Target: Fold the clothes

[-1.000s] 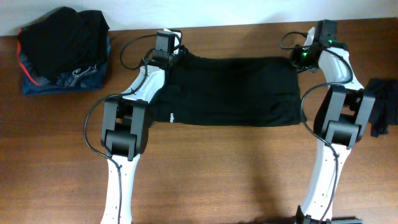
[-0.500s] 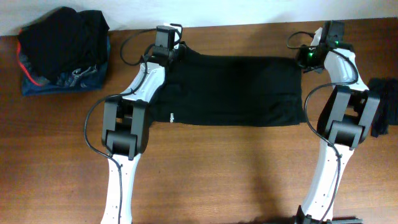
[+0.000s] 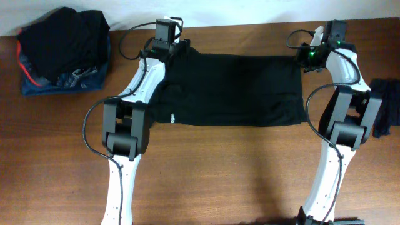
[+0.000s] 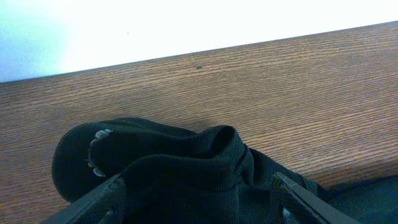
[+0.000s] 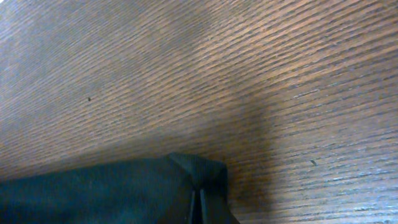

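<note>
1. Across the far half of the tabletop [image 3: 237, 169] the black T-shirt [image 3: 231, 90] lies flat as a wide band, both arms at its far corners.
2. It looks folded once lengthwise: the outline is nearly rectangular and no sleeve sticks out.
3. At the far left corner, the left tool [image 4: 198, 182] is released, its fingers spread wide with bunched cloth lying loose between them.
4. At the far right corner, the right tool [image 3: 307, 57] is clenched on the corner of the cloth.
5. By my judgement, what remains is folding the band crosswise into a compact rectangle.
6. A pile of garments [image 3: 62, 50] waits far left, and a dark garment [image 3: 384, 106] lies at the right edge.
</note>
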You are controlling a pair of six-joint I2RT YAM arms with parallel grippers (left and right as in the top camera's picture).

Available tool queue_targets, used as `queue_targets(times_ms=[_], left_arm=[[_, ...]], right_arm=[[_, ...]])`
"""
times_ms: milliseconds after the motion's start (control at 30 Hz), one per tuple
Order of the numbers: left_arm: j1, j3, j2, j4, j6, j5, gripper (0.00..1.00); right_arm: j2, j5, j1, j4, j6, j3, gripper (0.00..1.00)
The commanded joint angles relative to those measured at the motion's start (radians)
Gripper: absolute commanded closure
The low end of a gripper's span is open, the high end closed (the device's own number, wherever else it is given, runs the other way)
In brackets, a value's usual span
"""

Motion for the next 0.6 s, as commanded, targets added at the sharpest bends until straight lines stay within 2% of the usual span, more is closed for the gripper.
queue_targets(times_ms=[0,100,167,333,567], left_arm=[[0.002,0.026,0.011,0.0,0.013,-0.009,0.26],[0.002,0.026,0.011,0.009,0.011,-0.008,0.26],[0.002,0.026,0.011,0.019,-0.009,-0.008,0.3],[0.002,0.026,0.011,0.036,-0.2,-0.061,0.33],[0.011,0.026,0.021,0.038,-0.343,-0.109,0.38]], right_arm=[[-0.004,-0.016,-0.009,0.002,-0.006,0.015,0.96],[-0.004,-0.016,-0.008,0.001,-0.006,0.015,0.96],[-0.004,-0.016,-0.004,0.002,-0.006,0.015,0.96],[-0.004,-0.015,0.011,0.002,-0.007,0.015,0.96],[-0.004,-0.015,0.024,0.002,-0.006,0.015,0.96]])
